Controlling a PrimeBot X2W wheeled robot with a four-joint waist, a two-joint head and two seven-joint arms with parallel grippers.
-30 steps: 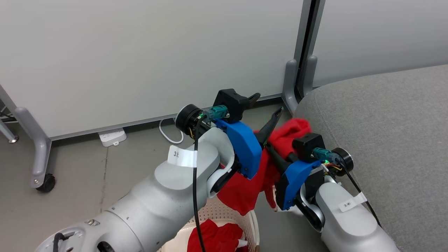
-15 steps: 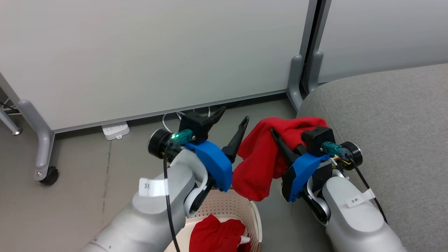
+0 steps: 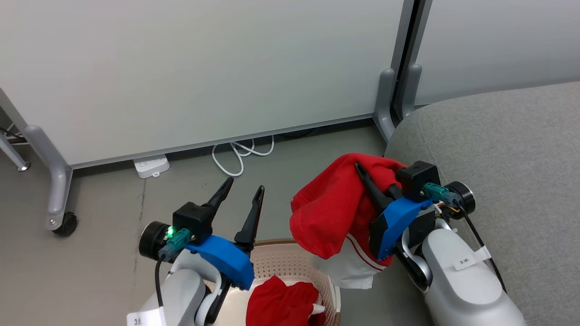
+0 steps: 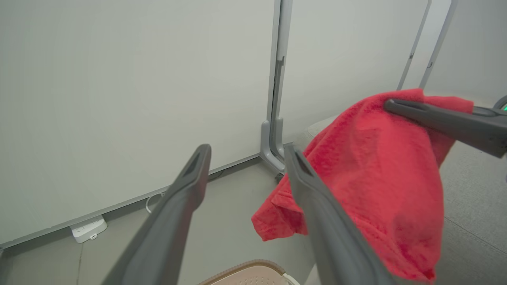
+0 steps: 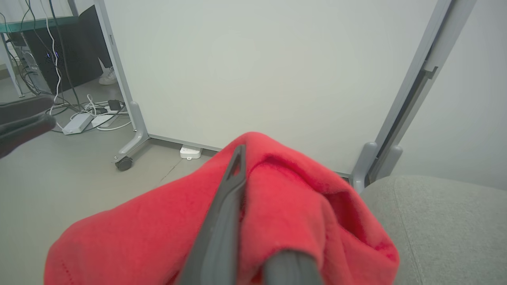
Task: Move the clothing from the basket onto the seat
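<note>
Clothing of soft bright red fabric with a white panel and thin striped trim (image 3: 331, 213) hung in the air just above and to the right of the small cream-white perforated plastic basket with a brown woven-look rim (image 3: 290, 243), its white lower edge dangling beside that rim. The right end effector (image 3: 368, 175), two long dark fingers on a blue mount, was clenched on the clothing. One finger (image 5: 227, 198) lay across the top of the bunched cloth while the other was mostly buried under the folds (the wrist camera showed little more than its base). Inside the basket lay a second crumpled red garment with a bit of white showing (image 3: 277, 304). The left end effector (image 3: 245, 184) hovered above the basket's left rim, released, its fingers spread with nothing between them and clear of the held cloth. Right of the basket, beyond the hanging clothing, stood the large light grey upholstered seat cushion with a rounded edge (image 3: 498, 149). The cloth was next to its near corner, though whether it touched could not be told. Farther from the robot than the basket, on the grey floor (image 3: 113, 213), were a white power strip (image 3: 152, 165) and a looped white cable (image 3: 240, 154) at the foot of a pale wheeled partition panel (image 3: 204, 68).
</note>
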